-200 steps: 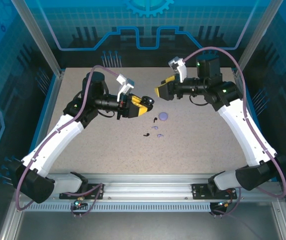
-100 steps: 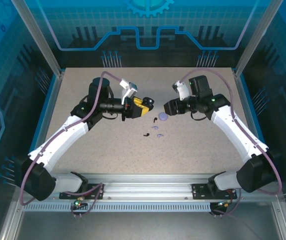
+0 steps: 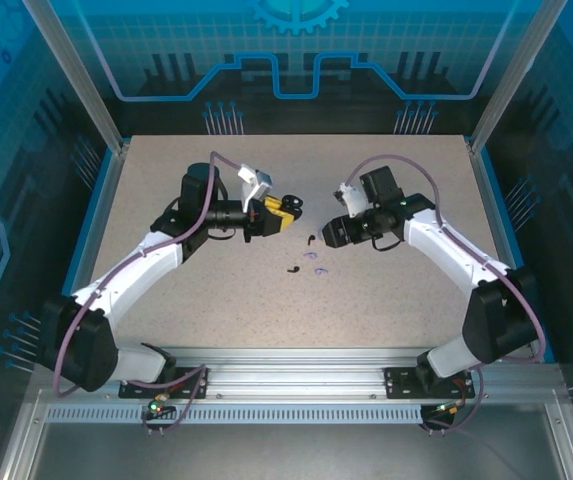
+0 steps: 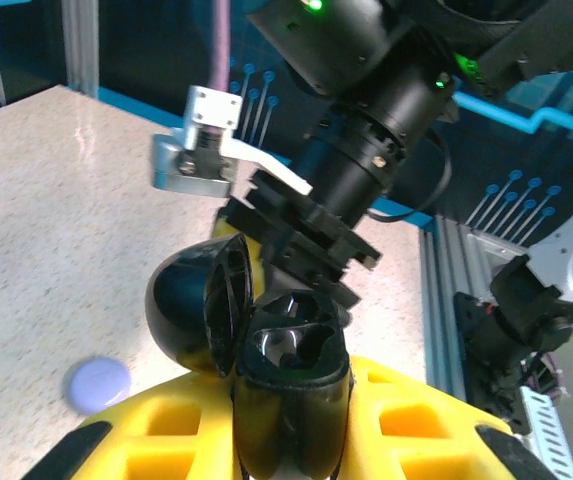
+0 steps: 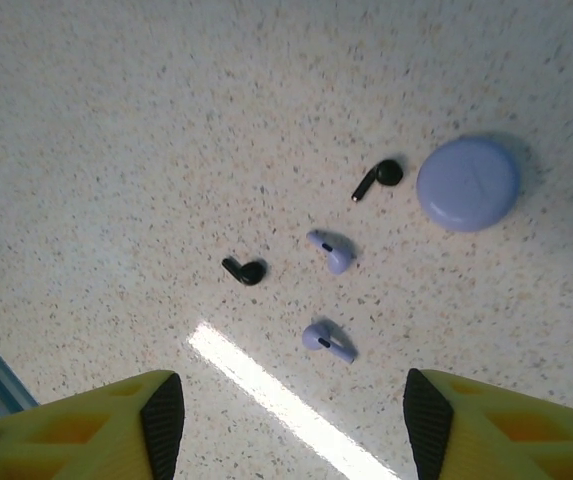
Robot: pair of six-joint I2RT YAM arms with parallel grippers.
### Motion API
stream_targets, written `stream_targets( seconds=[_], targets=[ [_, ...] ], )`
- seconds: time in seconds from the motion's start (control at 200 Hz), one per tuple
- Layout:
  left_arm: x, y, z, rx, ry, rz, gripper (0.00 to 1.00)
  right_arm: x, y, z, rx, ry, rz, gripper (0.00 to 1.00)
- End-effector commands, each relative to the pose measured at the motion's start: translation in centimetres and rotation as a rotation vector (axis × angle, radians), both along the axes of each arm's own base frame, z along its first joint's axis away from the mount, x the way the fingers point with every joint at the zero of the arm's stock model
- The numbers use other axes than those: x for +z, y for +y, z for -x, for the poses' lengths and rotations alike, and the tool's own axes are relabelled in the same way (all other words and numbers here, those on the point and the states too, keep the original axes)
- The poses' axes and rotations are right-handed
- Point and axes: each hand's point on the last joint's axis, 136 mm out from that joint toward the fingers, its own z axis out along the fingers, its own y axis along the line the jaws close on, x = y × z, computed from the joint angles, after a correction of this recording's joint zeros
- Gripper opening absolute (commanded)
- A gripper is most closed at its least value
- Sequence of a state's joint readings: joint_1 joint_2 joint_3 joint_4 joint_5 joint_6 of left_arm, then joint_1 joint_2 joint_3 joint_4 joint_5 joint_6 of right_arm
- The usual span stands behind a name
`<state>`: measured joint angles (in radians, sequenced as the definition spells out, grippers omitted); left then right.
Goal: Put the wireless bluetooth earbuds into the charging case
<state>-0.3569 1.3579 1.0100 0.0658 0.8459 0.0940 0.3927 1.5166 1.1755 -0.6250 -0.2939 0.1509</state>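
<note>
My left gripper (image 3: pixel 276 216) is shut on a black charging case (image 4: pixel 291 390), held upright between the yellow fingers (image 4: pixel 436 420) with its lid (image 4: pixel 198 305) swung open and its sockets empty. My right gripper (image 5: pixel 294 425) hangs open above the table, pads (image 5: pixel 163 420) wide apart. Below it lie four earbuds: two black ones (image 5: pixel 378 178) (image 5: pixel 245 270) and two lavender ones (image 5: pixel 332 250) (image 5: pixel 326 340). In the top view they lie between both grippers (image 3: pixel 311 260), just left of the right gripper (image 3: pixel 328 233).
A round lavender case (image 5: pixel 468 183), closed, rests flat beside the far black earbud; it also shows as a blurred disc (image 4: pixel 96 385) in the left wrist view. The right arm's wrist (image 4: pixel 366 170) looms close in front of the left gripper. Speckled tabletop (image 3: pixel 216 300) surrounds the pieces.
The right arm has dropped and swung left, its gripper now over the lavender case and earbuds. The left gripper, still holding the black case, has edged slightly away from the bases.
</note>
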Motion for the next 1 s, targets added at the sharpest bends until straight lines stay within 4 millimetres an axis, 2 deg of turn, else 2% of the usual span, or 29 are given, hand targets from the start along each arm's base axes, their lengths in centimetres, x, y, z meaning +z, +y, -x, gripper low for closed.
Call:
stream_targets(
  seconds=[0.0, 0.125, 0.265, 0.425, 0.655, 0.995],
  targets=[
    [0.3, 0.7, -0.2, -0.002, -0.012, 0.042, 0.21, -1.8, 0.7, 0.0, -0.007, 0.032, 0.023, 0.62],
    [0.1, 1.5, 0.1, 0.030, -0.013, 0.054, 0.22, -4.0, 1.2, -0.6, -0.044, 0.087, 0.054, 0.59],
    [-0.1, 2.0, 0.9, 0.047, -0.010, 0.060, 0.22, -5.5, 2.1, -1.5, -0.096, 0.099, 0.088, 0.57],
    [-0.4, 2.5, 1.6, 0.062, -0.010, 0.056, 0.22, -6.4, 3.3, -2.6, -0.151, 0.118, 0.109, 0.53],
    [-0.4, 2.7, 1.8, 0.066, -0.010, 0.062, 0.22, -7.8, 5.4, -3.7, -0.195, 0.145, 0.109, 0.52],
    [-0.3, 3.0, 1.7, 0.082, -0.012, 0.061, 0.22, -9.3, 5.2, -5.0, -0.300, 0.183, 0.189, 0.46]
  ],
)
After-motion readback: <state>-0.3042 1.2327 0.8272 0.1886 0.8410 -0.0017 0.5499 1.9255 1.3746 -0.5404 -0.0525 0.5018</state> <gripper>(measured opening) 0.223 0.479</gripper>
